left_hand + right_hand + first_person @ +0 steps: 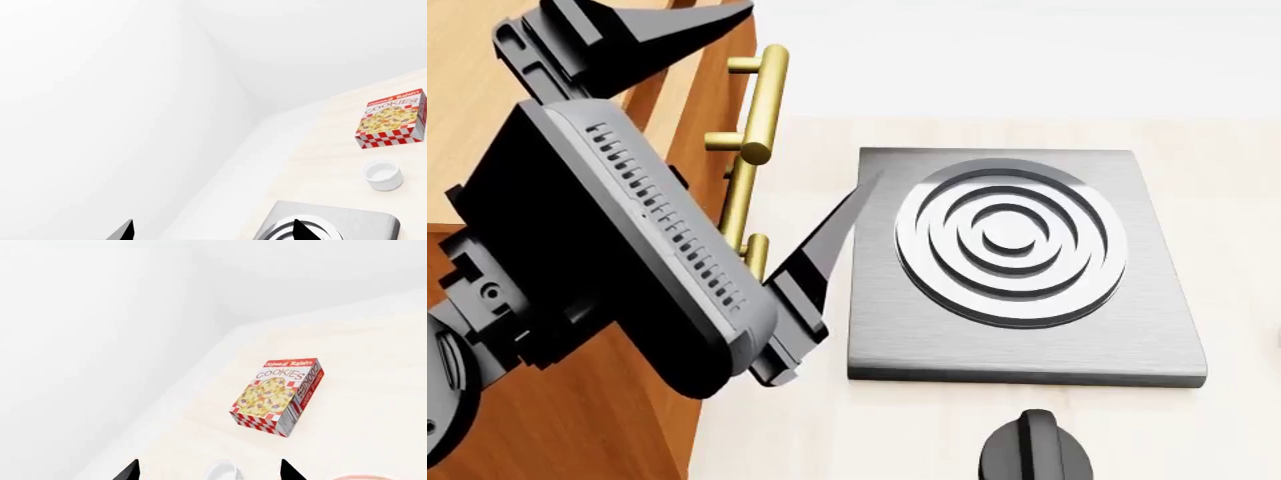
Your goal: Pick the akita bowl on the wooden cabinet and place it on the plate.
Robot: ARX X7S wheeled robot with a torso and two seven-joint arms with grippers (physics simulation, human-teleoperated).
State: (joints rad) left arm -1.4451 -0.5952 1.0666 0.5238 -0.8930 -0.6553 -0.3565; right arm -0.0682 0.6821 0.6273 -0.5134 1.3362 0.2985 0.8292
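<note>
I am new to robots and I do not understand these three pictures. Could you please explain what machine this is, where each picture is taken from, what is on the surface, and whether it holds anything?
These are simulator renders of a wheeled robot with two arms, each ending in a gripper.

The head view looks down from the robot's head. The big dark shape is its left arm and left gripper, raised beside the wooden cabinet with brass handles. On the pale table lies a grey stove with a ringed burner.

The other two pictures come from cameras near each gripper; the black points at the bottom edge are fingertips. The left wrist view shows a cookie box, a small white cup and part of the stove. The right wrist view, past the right gripper, shows the cookie box again.

Both grippers look open and hold nothing. No bowl is visible here.
</note>
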